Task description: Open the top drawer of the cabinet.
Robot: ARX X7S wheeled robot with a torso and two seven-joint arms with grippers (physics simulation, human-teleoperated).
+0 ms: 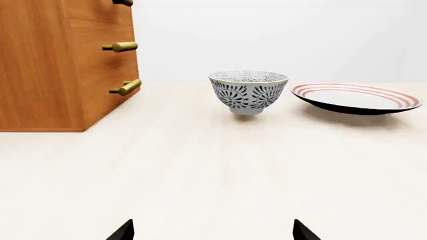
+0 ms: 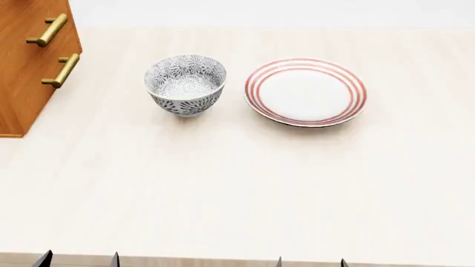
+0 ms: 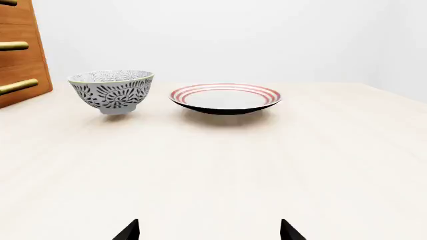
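While nothing has yet been touched, the pale wooden table (image 2: 237, 183) fills most of the head view and carries everything else. At the upper left corner of that frame stands the cabinet (image 2: 26, 72), orange-brown, its brass bar handles facing toward the frame's right; only two handles show there, so the top drawer (image 1: 100, 7) lies above the frame edge. In the left wrist view it appears at the upper left, just a sliver of its front with the tip of its handle (image 1: 123, 2), apparently closed. Right of centre in the head view sits the red-ringed plate (image 2: 305, 92), and just beside it, toward the cabinet, the patterned grey bowl (image 2: 186, 83), both well apart from the drawers. The left gripper (image 1: 213, 231) and right gripper (image 3: 209, 231) show as dark fingertips spread wide at the bottom edges, holding nothing, probably parked at the near table edge before the reach begins.
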